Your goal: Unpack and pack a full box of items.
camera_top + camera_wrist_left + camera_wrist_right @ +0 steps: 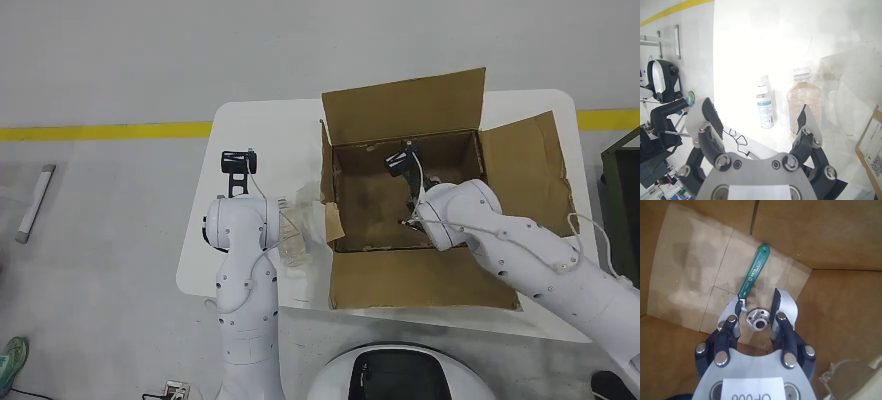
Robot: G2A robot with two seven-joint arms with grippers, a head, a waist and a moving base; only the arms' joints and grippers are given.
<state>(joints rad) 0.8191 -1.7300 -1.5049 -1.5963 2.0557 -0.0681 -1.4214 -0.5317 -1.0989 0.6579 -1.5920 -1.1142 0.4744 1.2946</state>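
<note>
Our right gripper point(757, 298) is down inside the cardboard box point(829, 237), its fingers about half open and holding nothing. Between them, on the box floor, lies one round metal ring point(758, 321) with a hole through its middle. One wrench point(754, 273) with a green handle lies just beside the ring, its handle pointing away toward the far wall. Its metal head is tucked under one finger point(737, 308), and we cannot tell whether the two touch. From above, we see the one box point(405, 105) standing on the white bench point(250, 130) with its flaps folded out.

Our left gripper point(756, 105) hangs above the bench point(753, 47), well apart from the box, with its fingers spread wide and nothing between them. Below it two bottles lie on their sides, side by side and a little apart. One is a small clear spray bottle point(764, 108) with a label. The other is a larger crinkled plastic bottle point(802, 94) with a cap.
</note>
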